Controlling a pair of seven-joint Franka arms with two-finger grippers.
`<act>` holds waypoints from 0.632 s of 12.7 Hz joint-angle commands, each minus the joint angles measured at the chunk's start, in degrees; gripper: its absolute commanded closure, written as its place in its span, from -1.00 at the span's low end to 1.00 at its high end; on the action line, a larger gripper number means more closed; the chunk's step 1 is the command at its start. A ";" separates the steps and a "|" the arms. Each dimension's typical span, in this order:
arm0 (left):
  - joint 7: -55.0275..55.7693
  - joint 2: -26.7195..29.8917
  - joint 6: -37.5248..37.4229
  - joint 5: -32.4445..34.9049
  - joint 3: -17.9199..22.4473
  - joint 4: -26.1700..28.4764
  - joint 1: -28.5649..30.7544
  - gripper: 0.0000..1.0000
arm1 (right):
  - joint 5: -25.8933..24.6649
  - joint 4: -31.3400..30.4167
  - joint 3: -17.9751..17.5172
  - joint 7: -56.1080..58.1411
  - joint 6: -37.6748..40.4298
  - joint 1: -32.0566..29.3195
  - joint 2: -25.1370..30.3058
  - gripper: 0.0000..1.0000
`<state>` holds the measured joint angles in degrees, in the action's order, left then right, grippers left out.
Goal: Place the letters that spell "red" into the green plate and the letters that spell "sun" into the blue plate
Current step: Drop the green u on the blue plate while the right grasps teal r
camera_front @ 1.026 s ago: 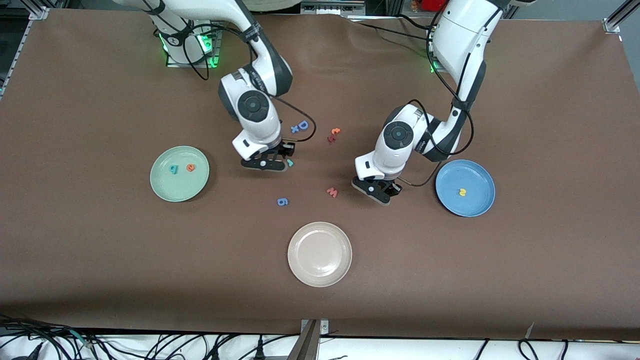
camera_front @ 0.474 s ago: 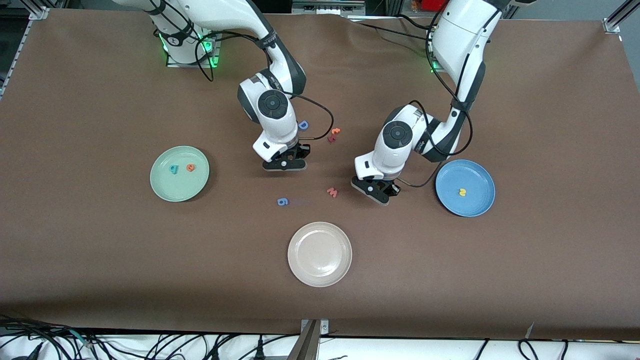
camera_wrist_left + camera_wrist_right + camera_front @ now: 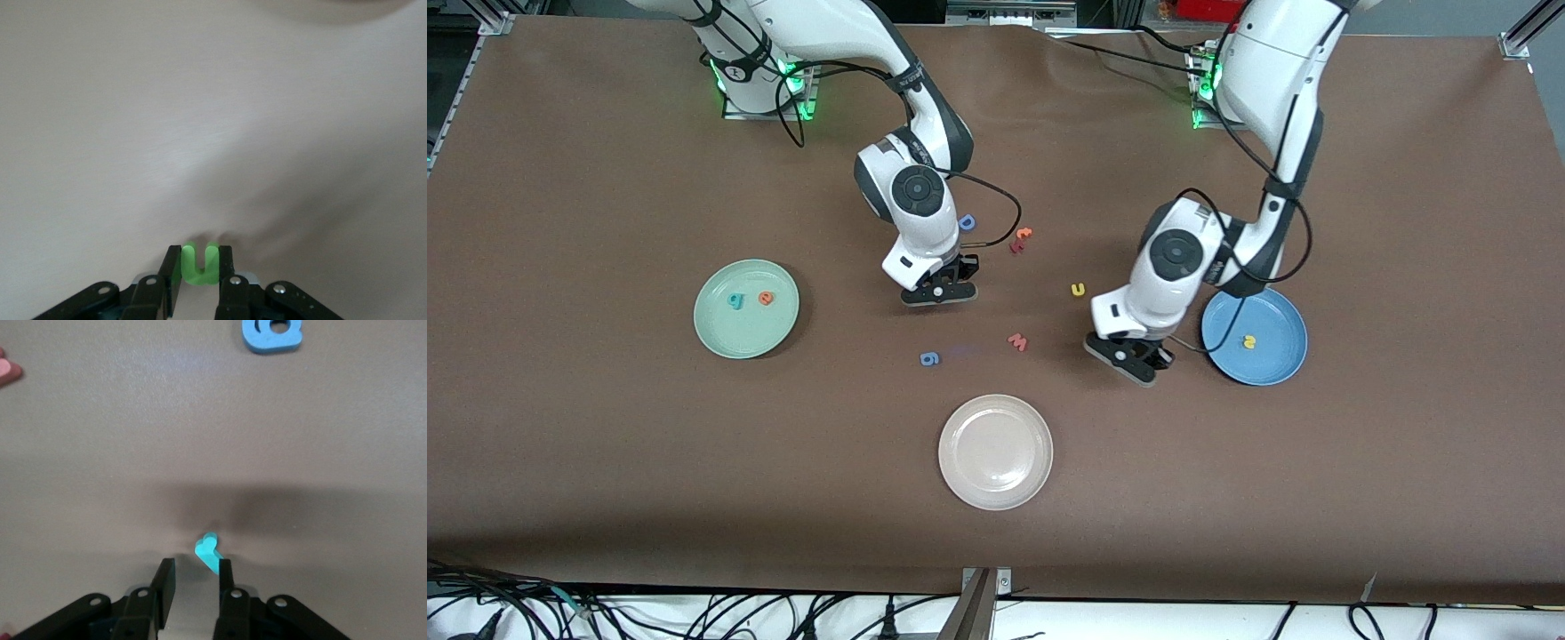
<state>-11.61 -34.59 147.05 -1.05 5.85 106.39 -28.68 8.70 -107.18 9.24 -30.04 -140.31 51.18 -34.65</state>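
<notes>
Your left gripper [image 3: 200, 287] pinches green u-shaped letter [image 3: 200, 263], bound for blue plate [image 3: 1280, 307]. Your right gripper [image 3: 192, 587], narrow, teal r [image 3: 209, 552] against one finger; grip unconfirmed; green plate [image 3: 720, 331] awaits it.

"d" [image 3: 735, 301], "e" [image 3: 766, 299] in green plate [image 3: 725, 338] | "n" [image 3: 1249, 341] in blue plate [image 3: 1280, 360]

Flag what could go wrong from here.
The green u is pinched only at the very tip of the left claw, so it may drop before reaching the blue plate. The teal r sits off-centre at the tip of the right claw and could slip out when lifted.
</notes>
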 commanded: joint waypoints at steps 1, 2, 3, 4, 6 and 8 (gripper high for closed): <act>-11.99 3.11 -3.69 -7.45 3.27 1.53 2.22 0.65 | -0.44 1.10 0.34 0.95 -1.19 0.59 -1.74 0.32; -15.51 3.56 -3.87 -9.21 4.16 2.32 3.27 0.65 | -1.05 1.01 0.34 0.95 -1.45 0.42 -2.09 0.32; -18.25 3.82 -4.40 -9.93 4.78 3.03 4.59 0.64 | -1.05 1.01 0.43 0.95 -1.46 0.50 -2.09 0.32; -20.10 4.26 -5.97 -10.19 5.48 3.21 5.47 0.64 | -1.05 1.01 0.43 0.86 -1.54 0.42 -2.09 0.32; -24.92 4.70 -8.96 -10.20 8.20 3.30 6.36 0.63 | -1.05 1.10 0.69 1.03 -1.98 0.33 -2.27 0.32; -30.03 4.79 -9.06 -10.28 9.35 4.44 7.93 0.63 | -1.05 1.27 0.78 1.38 -1.81 0.33 -1.83 0.32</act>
<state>-35.95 -32.00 138.72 -9.19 14.27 108.33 -21.49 8.25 -107.14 9.52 -29.57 -141.42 51.20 -35.40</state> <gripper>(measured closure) 0.731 0.661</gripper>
